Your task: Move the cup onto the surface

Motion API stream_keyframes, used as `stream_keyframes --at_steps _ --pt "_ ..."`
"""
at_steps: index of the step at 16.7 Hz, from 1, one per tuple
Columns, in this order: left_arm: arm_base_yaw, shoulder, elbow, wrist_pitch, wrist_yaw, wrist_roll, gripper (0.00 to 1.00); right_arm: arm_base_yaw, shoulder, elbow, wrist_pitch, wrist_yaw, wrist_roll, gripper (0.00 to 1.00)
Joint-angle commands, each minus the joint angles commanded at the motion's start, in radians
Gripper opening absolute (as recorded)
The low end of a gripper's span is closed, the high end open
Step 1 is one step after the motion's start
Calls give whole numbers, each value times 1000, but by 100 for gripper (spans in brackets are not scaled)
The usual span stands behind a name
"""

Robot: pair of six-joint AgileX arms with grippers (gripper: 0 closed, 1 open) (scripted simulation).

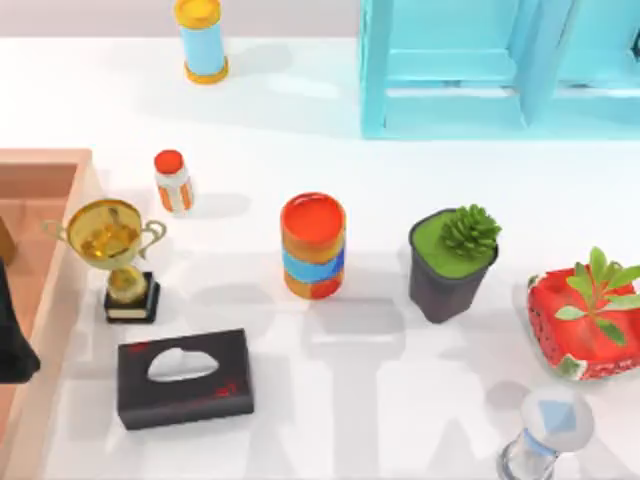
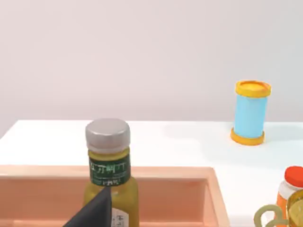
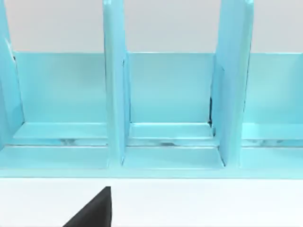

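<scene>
Cup: whereabouts cannot be told; judged to lie inside the tray, close under the left gripper.
Surface (image 1: 330, 420): glossy white, with open room beside the left gripper, between the tissue box (image 1: 185, 378) and the striped canister (image 1: 313, 246).
Left gripper (image 2: 94, 212): over the tray (image 2: 142, 172), a dark tip just in front of the silver-capped bottle (image 2: 110, 165); grip state cannot be told.
Step in hand: judged as the reach into the tray, with the cup not yet set down on the white top.
Doing it well: descend straight over the cup's rim, keep clear of the bottle standing just ahead of the gripper, close squarely on the tapered wall, lift above the tray's rim before crossing.
Placing: aim for the bare patch beyond the tray wall, away from the trophy (image 1: 112, 250), which stands near the tray's edge and looks easy to topple.
Right gripper (image 3: 94, 212): idle, facing the turquoise shelf unit (image 3: 170, 109), well apart from the tray; grip state cannot be told.
</scene>
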Motion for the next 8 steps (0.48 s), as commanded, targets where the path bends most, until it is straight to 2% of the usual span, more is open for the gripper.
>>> stream_keyframes --at_steps 4,8 --pt "10 35 32 -33 0 11 100 0 0 0 0 0 0 100" --pt "60 226 210 -215 0 64 100 0 0 0 0 0 0 100"
